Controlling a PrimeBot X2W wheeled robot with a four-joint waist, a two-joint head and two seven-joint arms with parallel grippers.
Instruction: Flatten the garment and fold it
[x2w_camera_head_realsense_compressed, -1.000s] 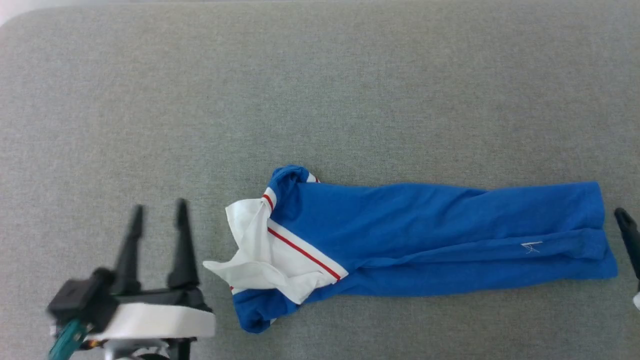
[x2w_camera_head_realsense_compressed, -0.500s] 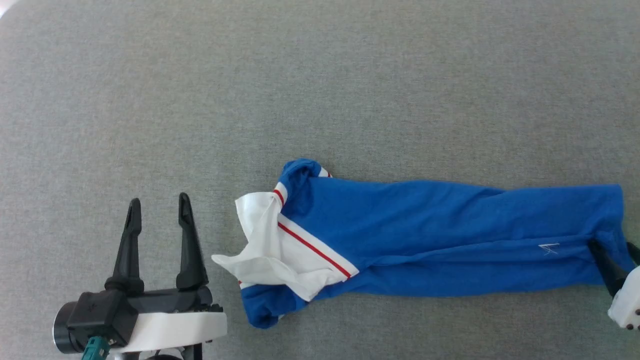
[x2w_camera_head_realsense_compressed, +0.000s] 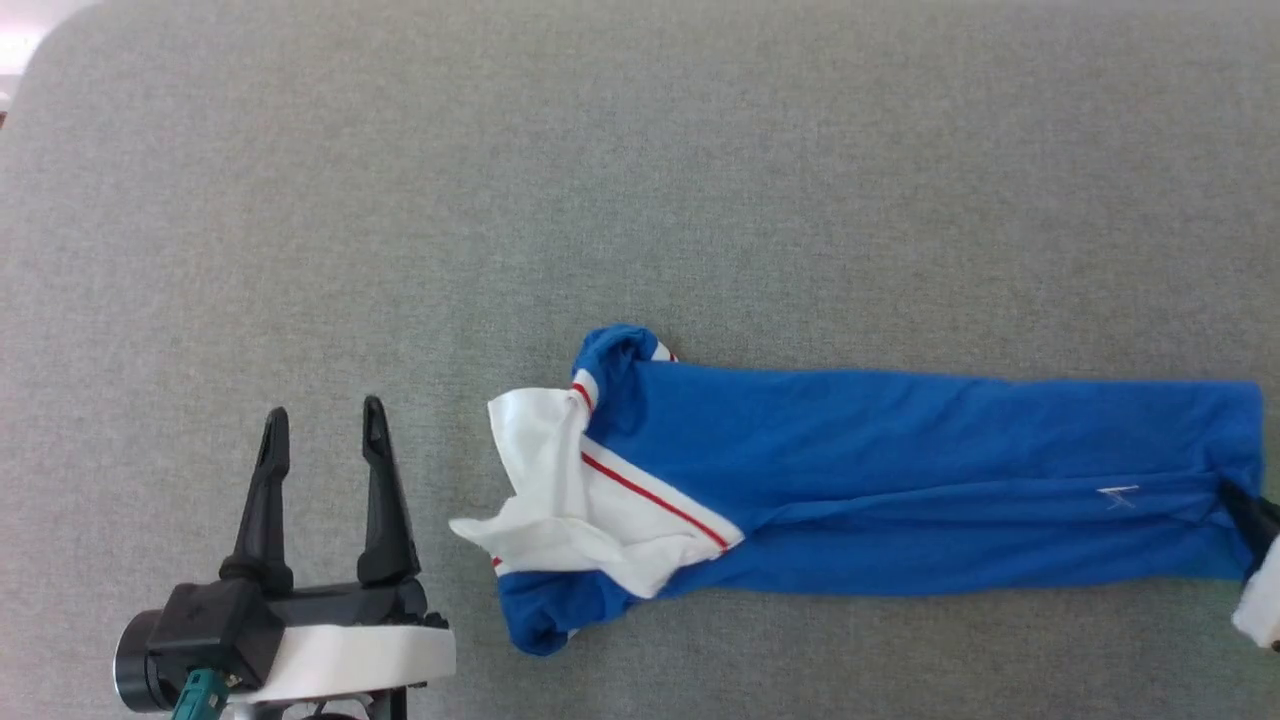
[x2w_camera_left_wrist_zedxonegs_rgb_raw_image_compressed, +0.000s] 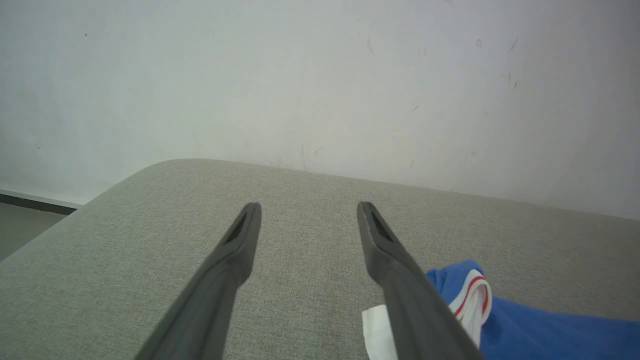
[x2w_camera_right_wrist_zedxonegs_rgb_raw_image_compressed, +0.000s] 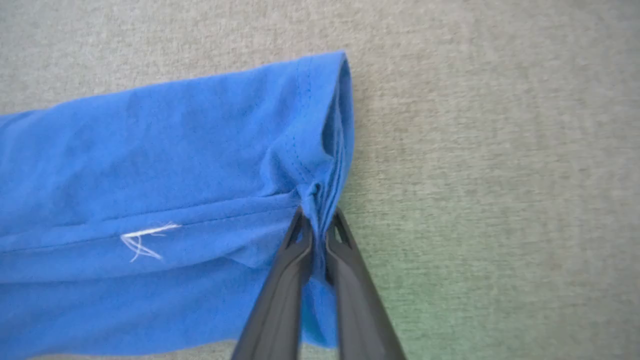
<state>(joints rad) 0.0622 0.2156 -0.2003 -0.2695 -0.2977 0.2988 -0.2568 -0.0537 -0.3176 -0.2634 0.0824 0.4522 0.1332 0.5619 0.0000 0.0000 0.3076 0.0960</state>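
Right gripper (x2w_camera_right_wrist_zedxonegs_rgb_raw_image_compressed: 316, 222) clamped on the hem of the garment (x2w_camera_right_wrist_zedxonegs_rgb_raw_image_compressed: 175, 165), cloth bunched at the pinch. Left gripper (x2w_camera_head_realsense_compressed: 325, 410) spread wide and empty, at 9 o'clock of the collar end. Garment lies as a narrow band on the grey padded surface (x2w_camera_head_realsense_compressed: 600, 150), toward 4 o'clock. Probably light, limp and non-slip, so grab hem corners and shoulders.

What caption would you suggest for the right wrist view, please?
Right gripper shut on the hem of the garment, bunching it on the grey fabric surface.
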